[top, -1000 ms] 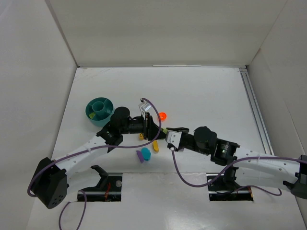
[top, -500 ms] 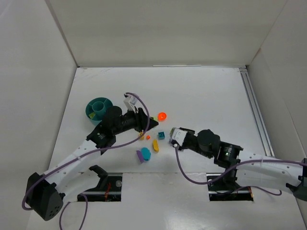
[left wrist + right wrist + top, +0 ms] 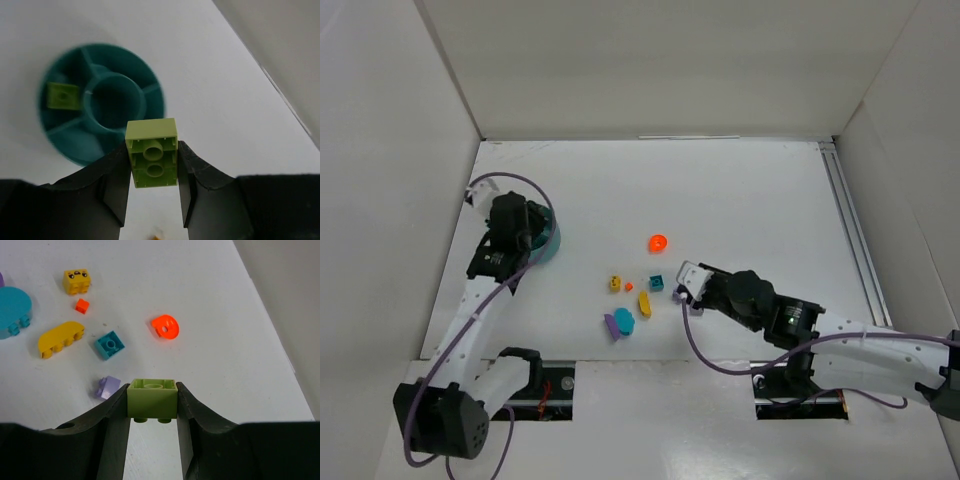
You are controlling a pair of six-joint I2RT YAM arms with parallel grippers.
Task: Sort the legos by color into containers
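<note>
The teal dish (image 3: 550,241) sits at the left. In the left wrist view its rim (image 3: 65,147) and central cup show, with one lime piece (image 3: 63,95) in a wedge compartment. My left gripper (image 3: 520,238) hangs over the dish, shut on a lime brick (image 3: 151,152) at the dish's near edge. My right gripper (image 3: 686,286) is shut on another lime brick (image 3: 152,399), held well above the table beside a lilac piece (image 3: 108,387). Loose legos lie mid-table: an orange round one (image 3: 658,242), a teal block (image 3: 657,284), a yellow long piece (image 3: 644,304).
A small yellow block (image 3: 76,281), a tiny orange cube (image 3: 82,305) and a rounded teal piece (image 3: 624,319) next to a purple one (image 3: 610,325) lie left of the right gripper. White walls enclose the table; a rail (image 3: 850,230) runs along its right edge.
My left arm has swung from the pile back and left to over the dish, carrying its lime brick. The right gripper has stayed near the pile, drawn back slightly.
</note>
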